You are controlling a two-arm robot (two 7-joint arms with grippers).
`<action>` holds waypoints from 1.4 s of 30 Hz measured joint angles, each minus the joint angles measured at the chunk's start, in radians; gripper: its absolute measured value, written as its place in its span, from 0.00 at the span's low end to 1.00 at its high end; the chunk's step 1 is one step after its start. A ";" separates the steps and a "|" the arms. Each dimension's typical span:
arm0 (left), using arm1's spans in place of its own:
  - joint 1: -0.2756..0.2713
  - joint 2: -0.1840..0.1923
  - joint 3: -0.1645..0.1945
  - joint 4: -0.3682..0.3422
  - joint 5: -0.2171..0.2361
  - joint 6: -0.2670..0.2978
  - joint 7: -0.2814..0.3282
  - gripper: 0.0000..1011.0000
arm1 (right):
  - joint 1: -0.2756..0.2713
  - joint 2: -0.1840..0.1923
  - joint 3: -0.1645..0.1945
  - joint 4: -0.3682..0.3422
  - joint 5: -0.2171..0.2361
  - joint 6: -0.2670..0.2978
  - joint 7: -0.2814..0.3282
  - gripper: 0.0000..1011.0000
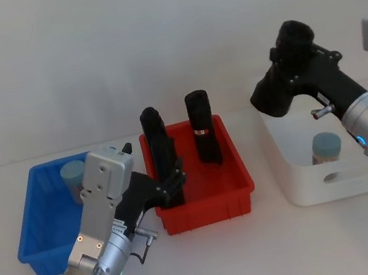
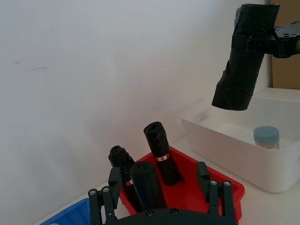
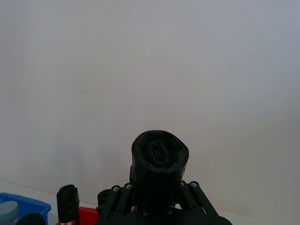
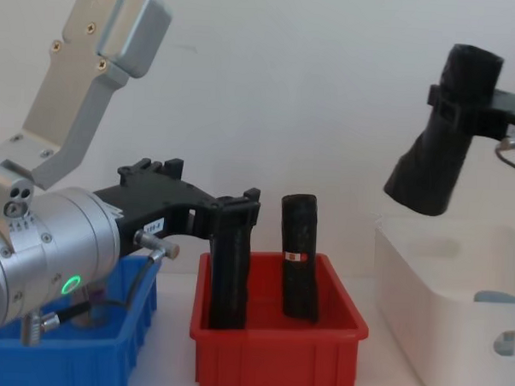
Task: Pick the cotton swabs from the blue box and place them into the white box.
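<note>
Here the right hand [image 1: 285, 63] pinches a tilted black roll [image 4: 444, 133] above the white box [image 1: 299, 181]

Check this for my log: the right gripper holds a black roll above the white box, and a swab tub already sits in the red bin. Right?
Nearly. The right gripper does hold a black roll above the white box, but the head view shows the swab tub sitting inside the white box.
</note>
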 joint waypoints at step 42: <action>0.000 0.000 0.000 0.000 0.000 0.000 0.000 0.99 | -0.033 0.036 0.042 0.054 0.031 0.112 -0.062 0.35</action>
